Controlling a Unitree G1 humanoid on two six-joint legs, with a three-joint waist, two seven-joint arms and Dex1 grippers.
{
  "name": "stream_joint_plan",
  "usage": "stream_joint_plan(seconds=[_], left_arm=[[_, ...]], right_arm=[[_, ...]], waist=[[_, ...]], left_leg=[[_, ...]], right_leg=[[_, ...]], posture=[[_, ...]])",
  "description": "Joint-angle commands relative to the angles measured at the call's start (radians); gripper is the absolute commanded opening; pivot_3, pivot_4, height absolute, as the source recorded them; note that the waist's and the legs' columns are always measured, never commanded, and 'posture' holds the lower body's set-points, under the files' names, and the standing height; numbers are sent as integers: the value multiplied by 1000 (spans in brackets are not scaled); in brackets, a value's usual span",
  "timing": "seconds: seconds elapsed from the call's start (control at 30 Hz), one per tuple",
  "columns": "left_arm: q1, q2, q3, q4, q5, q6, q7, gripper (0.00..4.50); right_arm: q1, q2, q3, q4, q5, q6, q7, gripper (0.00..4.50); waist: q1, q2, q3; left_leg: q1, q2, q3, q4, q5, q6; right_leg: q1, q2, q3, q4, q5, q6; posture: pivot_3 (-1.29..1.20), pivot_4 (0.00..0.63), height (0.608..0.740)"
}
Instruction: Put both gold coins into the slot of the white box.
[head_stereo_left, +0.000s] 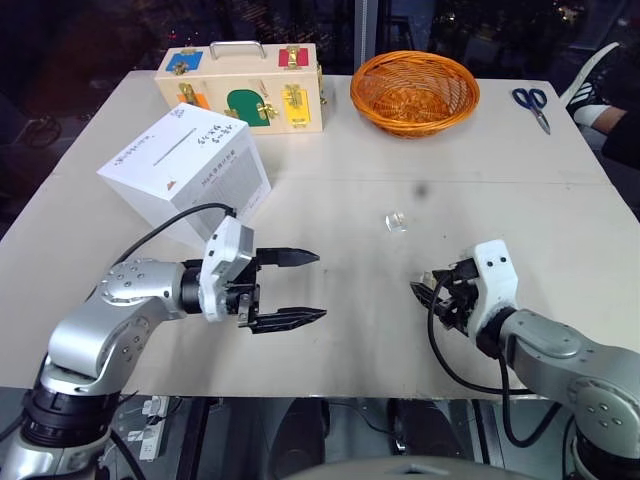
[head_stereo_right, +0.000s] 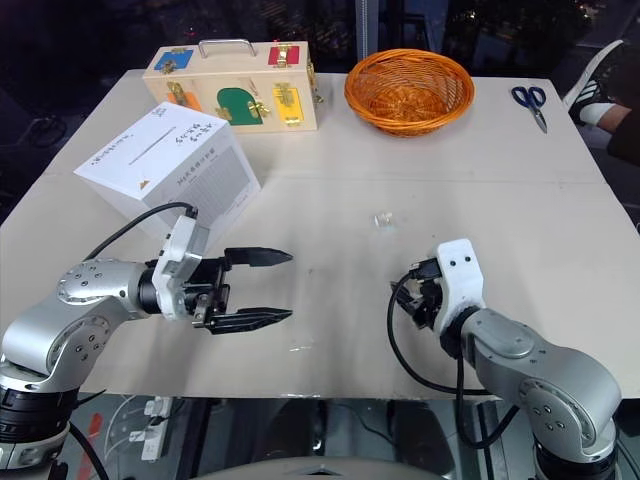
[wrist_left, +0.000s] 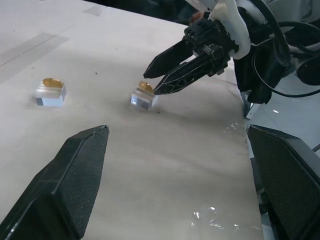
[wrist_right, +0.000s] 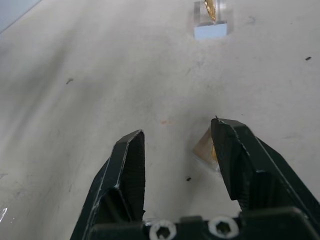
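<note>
The white box stands tilted at the table's left, its slot a thin dark line on the upper face. Two gold coins rest on small clear blocks. One coin sits on the far block mid-table. The other coin lies just beyond and below the fingertips of my right gripper, whose jaws stand partly apart with a gap still showing. In the right wrist view that coin is mostly hidden behind the right-hand finger. My left gripper hovers open over the front of the table, pointing at the right one.
A pale wooden case with coloured latches and an orange wicker basket stand along the far edge. Blue-handled scissors lie at the far right. A person's shoe shows beyond that corner.
</note>
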Motion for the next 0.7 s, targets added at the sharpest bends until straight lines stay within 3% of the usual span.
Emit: stream_joint_plan(seconds=[0.03,0.7], left_arm=[[-12,12,14,-44,-18,4,7,4500],[0,24,42,-87,-47,38,51,4500]], right_arm=[[-24,8,-18,-22,-19,27,-3,2308],[-69,43,15,4,-173,115,43,2308]], waist=[[0,0,0],[-1,0,0]], left_leg=[[0,0,0,0,0,0],[-1,0,1,0,0,0]], right_leg=[[0,0,0,0,0,0],[-2,0,1,1,0,0]], posture=[[0,150,726],[0,150,726]])
